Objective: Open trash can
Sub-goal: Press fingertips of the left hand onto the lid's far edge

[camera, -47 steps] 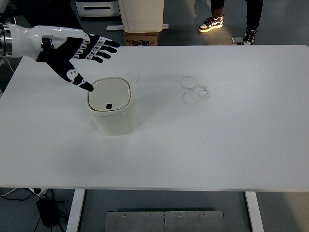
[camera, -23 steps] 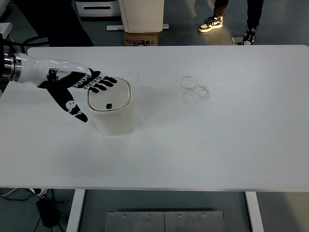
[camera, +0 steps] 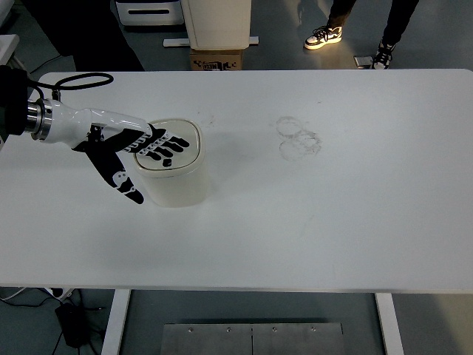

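Note:
A small cream trash can (camera: 176, 181) with a rounded square lid (camera: 188, 151) stands on the white table (camera: 310, 214), left of centre. Its lid is down. My left hand (camera: 144, 151) comes in from the left edge with fingers spread flat. The fingers (camera: 166, 144) lie over the top of the lid. The thumb (camera: 122, 181) points down beside the can's left wall. The hand holds nothing. My right arm is out of view.
Faint ring marks (camera: 298, 137) show on the table right of the can. Beyond the far edge stand a cardboard box (camera: 216, 58) and a white unit (camera: 218, 22). A person's shoes (camera: 322, 36) are on the floor at the back right.
My left hand has come down and to the right from above the table's far left corner. Its fingers now lie over the can's lid. The lid has stayed down.

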Robot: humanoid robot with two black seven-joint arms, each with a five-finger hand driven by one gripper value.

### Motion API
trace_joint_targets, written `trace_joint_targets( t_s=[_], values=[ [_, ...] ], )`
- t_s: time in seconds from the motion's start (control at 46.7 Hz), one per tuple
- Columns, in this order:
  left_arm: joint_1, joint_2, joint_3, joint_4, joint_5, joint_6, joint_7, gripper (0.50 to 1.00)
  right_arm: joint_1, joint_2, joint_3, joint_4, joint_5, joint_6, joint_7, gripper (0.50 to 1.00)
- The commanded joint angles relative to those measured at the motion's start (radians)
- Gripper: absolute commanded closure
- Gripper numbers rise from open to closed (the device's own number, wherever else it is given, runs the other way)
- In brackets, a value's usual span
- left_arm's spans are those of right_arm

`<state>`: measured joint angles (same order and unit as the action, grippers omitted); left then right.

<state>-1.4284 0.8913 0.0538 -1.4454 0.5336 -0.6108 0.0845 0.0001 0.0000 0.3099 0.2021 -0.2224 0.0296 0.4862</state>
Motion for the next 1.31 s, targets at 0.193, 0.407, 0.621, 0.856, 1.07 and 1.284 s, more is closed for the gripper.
trace_joint_targets(
  t_s=[0.193, 0.407, 0.621, 0.856, 1.07, 1.284],
  values=[
    [0.016, -0.009, 0.0, 0.002, -0.001, 0.0, 0.0, 0.5, 0.0, 0.0, 0.0, 0.0, 0.0, 0.0, 0.0, 0.509],
    [0.014, -0.015, 0.0, 0.002, -0.001, 0.0, 0.0, 0.5, 0.0, 0.0, 0.0, 0.0, 0.0, 0.001, 0.0, 0.509],
    [0.014, -0.017, 0.0, 0.008, 0.0, 0.0, 0.0, 0.5, 0.0, 0.0, 0.0, -0.001, 0.0, 0.0, 0.0, 0.509],
    [0.019, -0.022, 0.001, 0.025, 0.002, 0.0, 0.0, 0.5, 0.0, 0.0, 0.0, -0.001, 0.0, 0.0, 0.0, 0.509],
    [0.029, -0.043, 0.003, 0.037, 0.0, 0.02, 0.0, 0.5, 0.0, 0.0, 0.0, 0.0, 0.0, 0.0, 0.0, 0.509],
    [-0.015, -0.032, 0.0, 0.037, -0.006, 0.011, 0.0, 0.5, 0.0, 0.0, 0.0, -0.001, 0.0, 0.0, 0.0, 0.509]
  ],
)
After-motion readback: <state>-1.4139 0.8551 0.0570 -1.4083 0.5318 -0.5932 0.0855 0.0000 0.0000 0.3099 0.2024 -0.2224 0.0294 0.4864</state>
